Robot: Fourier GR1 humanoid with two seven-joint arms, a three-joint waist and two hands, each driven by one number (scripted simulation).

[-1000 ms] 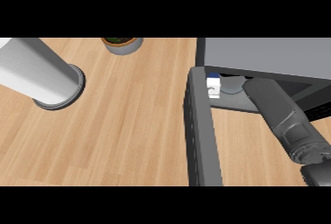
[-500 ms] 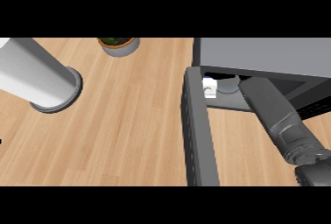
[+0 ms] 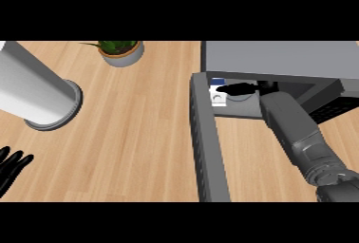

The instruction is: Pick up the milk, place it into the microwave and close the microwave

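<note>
A tall grey cylinder (image 3: 32, 90) stands on the wooden counter (image 3: 133, 142) at the far left, leaning across the view from its round base. Further back sits a small potted plant (image 3: 120, 50) in a grey pot, well apart from everything else. On the right is the microwave (image 3: 280, 59), its grey top filling the upper right corner, and its door (image 3: 209, 147) swung open so that it runs as a long grey bar straight down the middle of the counter, edge-on. That door stands between the open counter on the left and the right arm.

The right forearm (image 3: 298, 133) comes up from the lower right corner and reaches into the microwave's opening. The right hand (image 3: 238, 88) is inside, black against the dark cavity, with its fingers stretched out so that only their tips overlap the milk's right edge; I cannot tell whether they touch it or are only in front of it.

The milk is just inside the opening, at its left end, close to the hinge side of the door. It looks like a small white carton with a blue top and a faint round mark on its face. No writing can be read.

The left hand (image 3: 10, 166) shows at the lower left edge, fingers straight and spread, moving into view.
</note>
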